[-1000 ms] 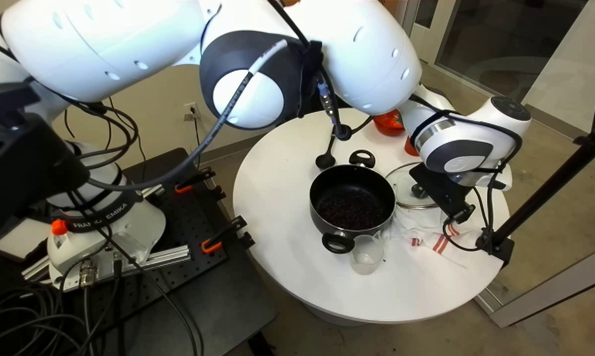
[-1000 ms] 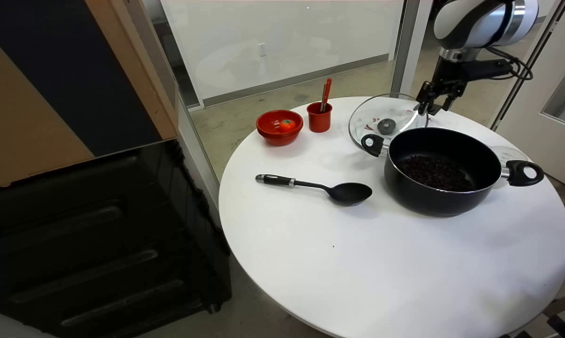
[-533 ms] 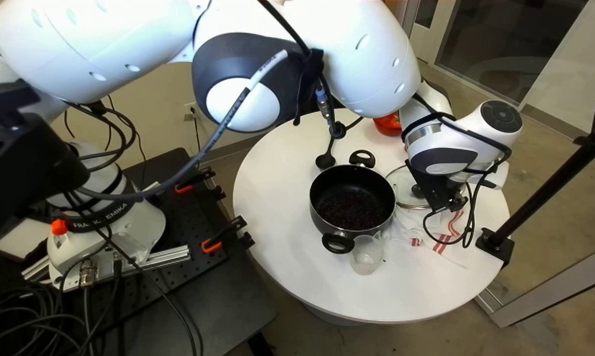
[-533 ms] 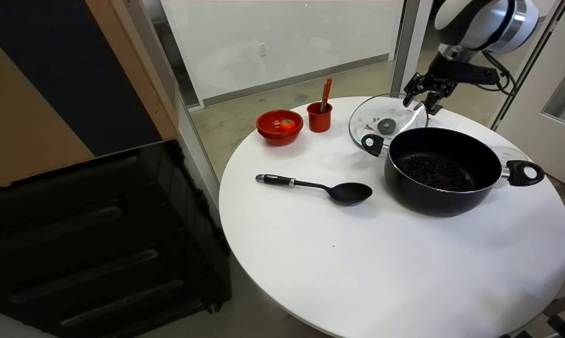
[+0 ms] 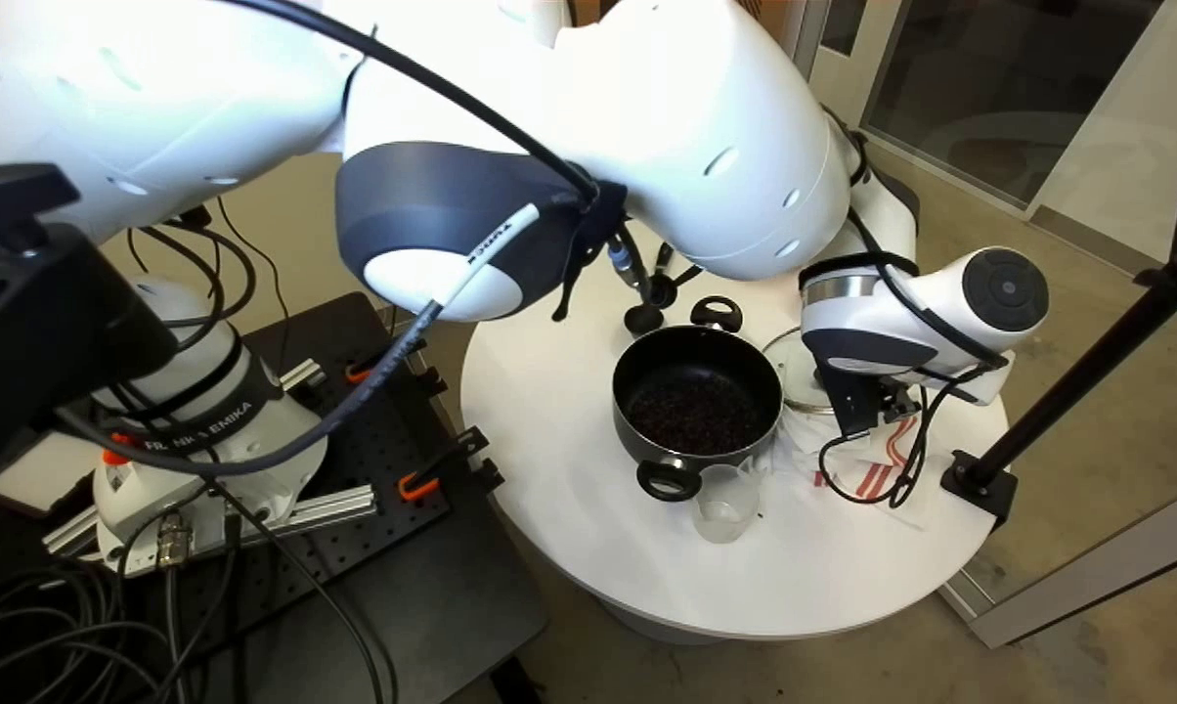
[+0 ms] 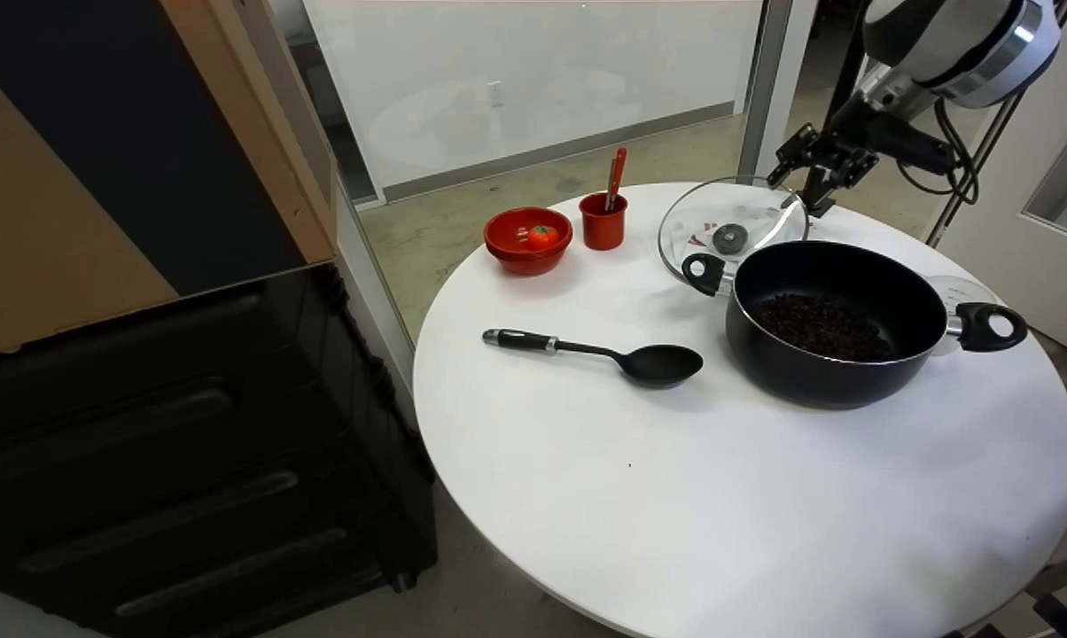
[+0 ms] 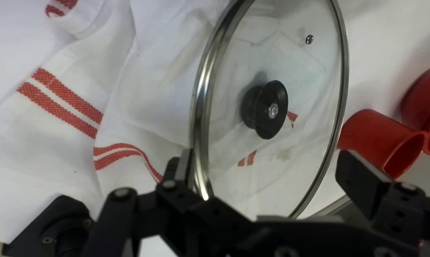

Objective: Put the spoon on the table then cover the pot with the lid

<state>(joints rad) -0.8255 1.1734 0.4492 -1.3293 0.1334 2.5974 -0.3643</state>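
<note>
On the white round table [image 6: 587, 496] lies the black spoon [image 6: 658, 365], its handle pointing away from the pot [image 6: 808, 381]. The uncovered pot holds small dark bits. Beyond it, the glass lid [image 6: 697, 208] rests on a cloth, apparently tilted, with its dark knob [image 7: 272, 109] showing in the wrist view. My gripper [image 6: 798, 190] hangs at the lid's edge, tipped over. In the wrist view the gripper [image 7: 268, 171] is spread wide, holding nothing. One finger [image 7: 183, 166] overlaps the metal rim; I cannot tell whether they touch.
A red bowl [image 6: 507, 237] with a tomato-like thing and a red cup [image 6: 603, 226] with a red-handled utensil stand nearby. A red-striped cloth [image 7: 75, 103] lies under the lid. A clear cup [image 5: 725, 508] is beside the pot. A black post [image 5: 1068, 401] is clamped at the table edge.
My gripper has shifted toward the lid and tipped over more, with the arm's elbow coming lower. Spoon, pot and lid have stayed where they were.
</note>
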